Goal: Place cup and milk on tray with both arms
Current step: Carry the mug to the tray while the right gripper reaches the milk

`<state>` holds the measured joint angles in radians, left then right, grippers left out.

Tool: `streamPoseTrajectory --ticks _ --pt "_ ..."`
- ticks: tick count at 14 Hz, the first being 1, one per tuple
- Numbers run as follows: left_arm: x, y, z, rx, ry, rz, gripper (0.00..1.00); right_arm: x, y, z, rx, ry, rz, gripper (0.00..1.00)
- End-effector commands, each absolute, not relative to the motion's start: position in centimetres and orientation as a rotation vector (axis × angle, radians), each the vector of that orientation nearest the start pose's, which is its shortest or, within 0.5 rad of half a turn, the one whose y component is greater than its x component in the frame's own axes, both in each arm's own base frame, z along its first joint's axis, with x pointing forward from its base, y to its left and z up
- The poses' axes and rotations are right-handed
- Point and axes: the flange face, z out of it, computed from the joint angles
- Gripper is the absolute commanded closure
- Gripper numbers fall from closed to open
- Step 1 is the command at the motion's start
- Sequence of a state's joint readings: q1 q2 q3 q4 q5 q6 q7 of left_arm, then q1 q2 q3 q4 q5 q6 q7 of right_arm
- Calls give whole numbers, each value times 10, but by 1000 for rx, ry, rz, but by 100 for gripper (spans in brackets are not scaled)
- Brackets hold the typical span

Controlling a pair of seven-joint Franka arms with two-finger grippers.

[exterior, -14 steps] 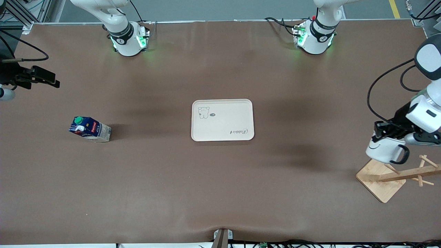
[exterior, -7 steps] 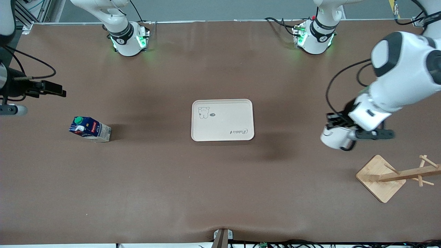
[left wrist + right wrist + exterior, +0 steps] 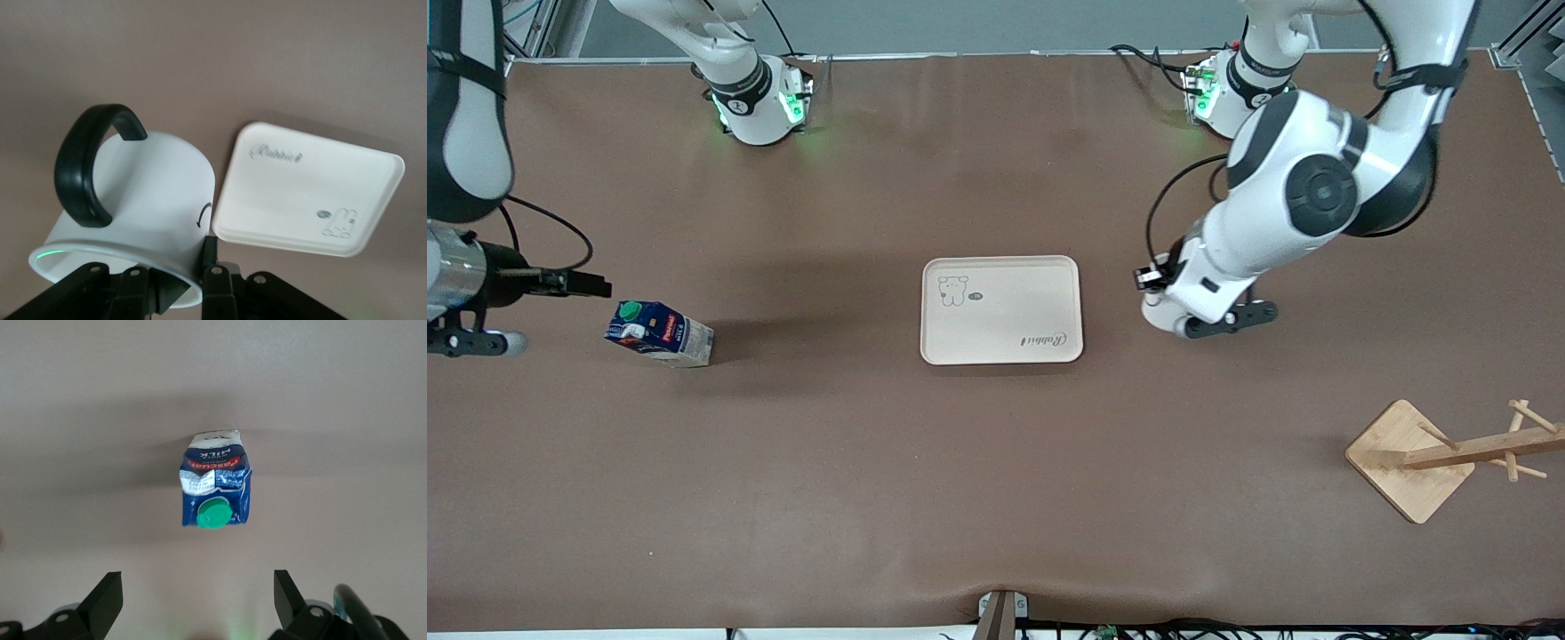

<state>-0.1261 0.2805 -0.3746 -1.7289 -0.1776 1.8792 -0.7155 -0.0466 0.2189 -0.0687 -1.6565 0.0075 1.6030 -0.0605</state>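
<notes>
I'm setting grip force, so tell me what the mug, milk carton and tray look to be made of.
Mug, held in the left claw: looks like glazed ceramic or enamel, smooth white with a black handle.
Milk carton: printed coated paperboard with creased folds and a green plastic cap.
Tray: matte cream, probably plastic or melamine, with a moulded rim.
</notes>
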Motion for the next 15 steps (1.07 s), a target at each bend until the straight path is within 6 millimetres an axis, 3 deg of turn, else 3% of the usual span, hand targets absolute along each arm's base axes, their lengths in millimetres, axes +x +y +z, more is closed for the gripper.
streamPoseTrajectory --ticks 1,3,4,6,8,10,12,15 --pt "543 -341 403 -3197 -635 564 100 586 -57 446 -3122 67 411 0" --pt "536 -382 384 -3167 -762 723 100 584 -58 434 -3127 70 388 0" --pt "535 -392 370 -3148 -821 838 100 585 -59 432 -3130 69 381 0" --pt "535 -397 327 -3079 -914 1048 100 588 -65 419 -3140 80 329 0" --pt "527 -410 300 -3047 -905 1093 100 584 -67 399 -3154 73 305 0" --pt "529 -411 274 -3006 -979 1107 100 583 -67 386 -3158 73 279 0" --pt "532 -411 254 -2986 -1037 1107 100 576 -67 363 -3160 69 255 0" --pt "540 -410 232 -2993 -1074 1097 100 571 -67 352 -3157 76 269 0"
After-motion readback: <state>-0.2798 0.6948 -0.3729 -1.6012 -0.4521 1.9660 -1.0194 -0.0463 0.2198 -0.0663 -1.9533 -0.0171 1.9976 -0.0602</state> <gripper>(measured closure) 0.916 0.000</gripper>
